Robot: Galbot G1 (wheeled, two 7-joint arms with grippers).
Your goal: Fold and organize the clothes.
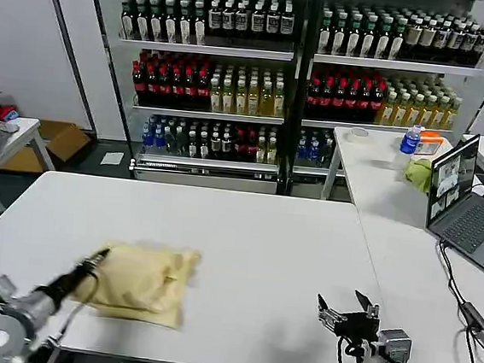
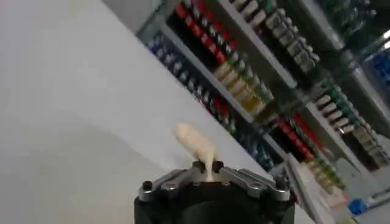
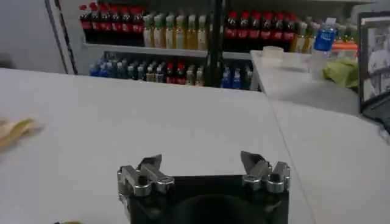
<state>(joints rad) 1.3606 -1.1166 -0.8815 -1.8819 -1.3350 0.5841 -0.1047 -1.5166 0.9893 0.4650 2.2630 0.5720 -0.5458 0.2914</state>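
On the near-left part of the white table (image 1: 245,233), the T-shirt (image 1: 142,282) lies gathered into a compact, roughly square bundle, its front edge close to the table's near edge. The left gripper (image 1: 100,258) is at the bundle's left rim, and in the left wrist view its fingers (image 2: 214,167) are pinched narrow on a tuft of the cream fabric. The right gripper (image 1: 347,315) hovers over bare table well apart from the shirt, near the front edge on the right, its fingers (image 3: 150,163) spread wide with nothing between them.

The main risk, as I judge it, is the hold itself: only a small pinch of thin cloth is caught, so a quick pull could slip it free, or drag just the top layer and unfold the stack. A pull toward the robot could also carry the bundle over the near edge, since little margin shows there. If the left gripper lifts rather than slides, the soft layers may hang and open.

Room is generous elsewhere. Toward the middle and far side the table is bare, and the stretch between the shirt and the right gripper is open, so that arm can come across unhindered. A second table (image 1: 371,172) with a laptop (image 1: 462,211) and cables adjoins on the right; moves there should stay short
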